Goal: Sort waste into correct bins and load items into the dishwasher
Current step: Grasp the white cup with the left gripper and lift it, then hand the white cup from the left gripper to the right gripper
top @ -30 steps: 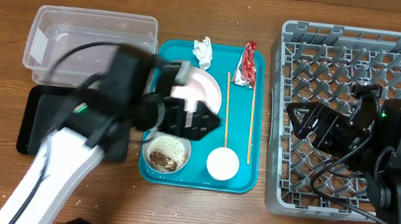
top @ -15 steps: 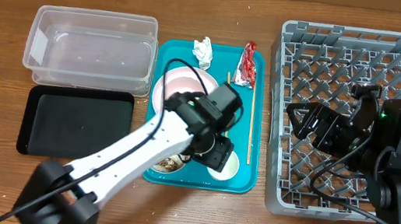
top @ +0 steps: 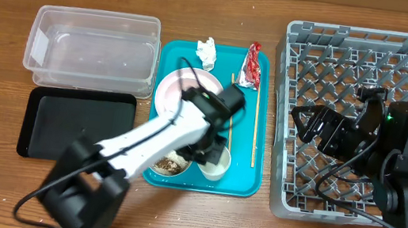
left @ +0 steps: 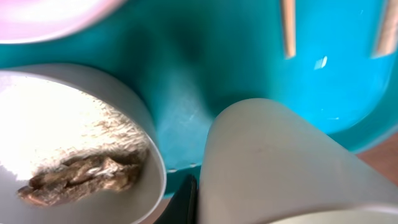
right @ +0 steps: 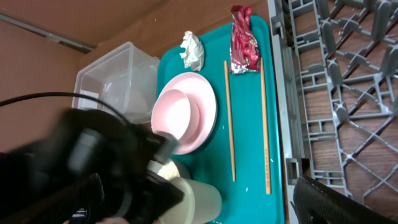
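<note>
My left gripper [top: 210, 153] is shut on the rim of the small white cup [top: 218, 164], which lies tilted on the teal tray [top: 242, 155]. In the left wrist view the cup [left: 280, 162] fills the right side, with one dark finger [left: 186, 202] against its wall. Beside it sits the bowl [left: 74, 124] with brown-and-white food scraps [left: 81, 177]. The pink plate [top: 179, 90] lies behind my arm. Two chopsticks [top: 257, 129] [right: 229, 118], a tissue [top: 207, 51] and a red wrapper [top: 252, 65] also lie on the tray. My right gripper [top: 310, 125] hangs open over the grey dish rack [top: 371, 65].
A clear plastic tub [top: 93, 46] stands at the back left, with the shallow black tray [top: 78, 124] in front of it. The rack's left wall [right: 287, 124] runs close along the teal tray's right edge. Bare wooden table surrounds everything.
My left arm came down from over the teal tray to the tray's front, and its jaws closed on the cup, tipping it. The right arm has not moved.
</note>
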### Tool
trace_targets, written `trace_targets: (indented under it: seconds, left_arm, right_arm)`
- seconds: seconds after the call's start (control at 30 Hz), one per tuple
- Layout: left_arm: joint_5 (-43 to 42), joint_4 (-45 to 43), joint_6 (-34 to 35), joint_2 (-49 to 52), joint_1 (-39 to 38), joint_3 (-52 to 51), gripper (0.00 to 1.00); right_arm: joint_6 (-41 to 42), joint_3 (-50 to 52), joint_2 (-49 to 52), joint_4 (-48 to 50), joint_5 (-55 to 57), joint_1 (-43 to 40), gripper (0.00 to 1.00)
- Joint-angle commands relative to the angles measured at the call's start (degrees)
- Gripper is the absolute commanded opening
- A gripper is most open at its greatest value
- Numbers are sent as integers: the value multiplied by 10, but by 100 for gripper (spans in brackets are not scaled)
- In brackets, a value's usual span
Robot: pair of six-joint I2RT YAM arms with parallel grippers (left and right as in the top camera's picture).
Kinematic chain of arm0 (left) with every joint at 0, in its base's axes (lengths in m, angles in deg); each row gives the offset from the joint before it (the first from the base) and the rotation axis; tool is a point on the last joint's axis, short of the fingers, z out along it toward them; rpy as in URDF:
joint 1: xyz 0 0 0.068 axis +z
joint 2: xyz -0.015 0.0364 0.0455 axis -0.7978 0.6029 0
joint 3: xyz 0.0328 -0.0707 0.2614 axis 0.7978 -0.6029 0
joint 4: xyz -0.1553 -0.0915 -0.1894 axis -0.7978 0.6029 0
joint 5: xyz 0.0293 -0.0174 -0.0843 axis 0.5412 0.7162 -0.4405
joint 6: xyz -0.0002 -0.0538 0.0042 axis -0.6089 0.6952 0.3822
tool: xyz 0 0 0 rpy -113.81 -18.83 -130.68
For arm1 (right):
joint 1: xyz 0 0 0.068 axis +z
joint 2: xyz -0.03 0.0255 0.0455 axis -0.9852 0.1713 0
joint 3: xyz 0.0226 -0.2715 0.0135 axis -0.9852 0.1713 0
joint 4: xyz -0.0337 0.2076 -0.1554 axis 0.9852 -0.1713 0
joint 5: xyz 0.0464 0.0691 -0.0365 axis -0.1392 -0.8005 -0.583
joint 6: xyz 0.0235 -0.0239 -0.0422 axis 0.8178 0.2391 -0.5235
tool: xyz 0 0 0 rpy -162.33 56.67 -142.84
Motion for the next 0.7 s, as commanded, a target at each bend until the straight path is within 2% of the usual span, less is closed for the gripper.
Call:
trace_targets:
  seconds: [0.0, 0.03, 0.07, 0.17, 0.2, 0.23, 0.43, 0.57, 0.67]
  left_arm:
    - [-249, -35, -70, -105, 115, 26, 4]
    - [-297, -45, -86, -113, 136, 26, 4]
    - [-407, -61, -116, -123, 181, 26, 4]
    - [-563, -62, -159, -123, 237, 26, 4]
    - [-684, -63, -198, -123, 261, 26, 4]
    - [-716, -64, -206, -123, 264, 26, 4]
    - [-779, -64, -209, -123, 248, 26, 4]
    - [-787, -64, -209, -123, 238, 26, 4]
    - [-800, -64, -217, -123, 238, 26, 4]
  right_arm:
    - [1, -12, -5, 0, 1, -1, 100]
    - [1, -12, -5, 0, 0, -1, 100]
    - [0, -12, -5, 3, -17, -1, 100]
    - [-43, -11, -3, 28, -110, 2, 96]
    - [-65, -11, 3, 57, -179, 16, 94]
    - [-65, -11, 7, 69, -194, 25, 93]
    - [-77, -11, 34, 169, -248, 95, 94]
    - [-77, -11, 59, 233, -248, 162, 94]
    - [-76, -11, 76, 249, -248, 191, 89]
